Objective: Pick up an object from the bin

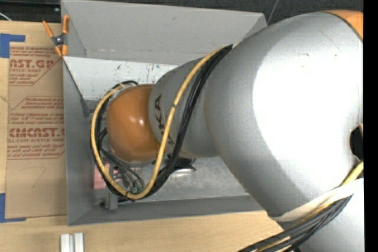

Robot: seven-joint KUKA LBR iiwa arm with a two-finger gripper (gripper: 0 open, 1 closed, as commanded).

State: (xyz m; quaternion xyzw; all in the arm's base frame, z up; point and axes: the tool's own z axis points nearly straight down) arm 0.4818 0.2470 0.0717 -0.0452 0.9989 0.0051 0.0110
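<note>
Camera view: arm (283, 115) deep in the bin (165, 26), pink thing (98, 179) lying just left of the hand (118, 179); whether it's spread or pressed together, cannot tell.

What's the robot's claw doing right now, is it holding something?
Gripper: cannot be told; it is low at the bin's left side, under the arm's orange cover.

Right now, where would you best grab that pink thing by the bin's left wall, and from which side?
Only a narrow edge of the pink thing shows, against the bin's left wall near the lower corner, partly under the arm's wrist. Probably come from straight above and pinch along the wall, since the wall blocks that side. Its full shape is hidden.
</note>
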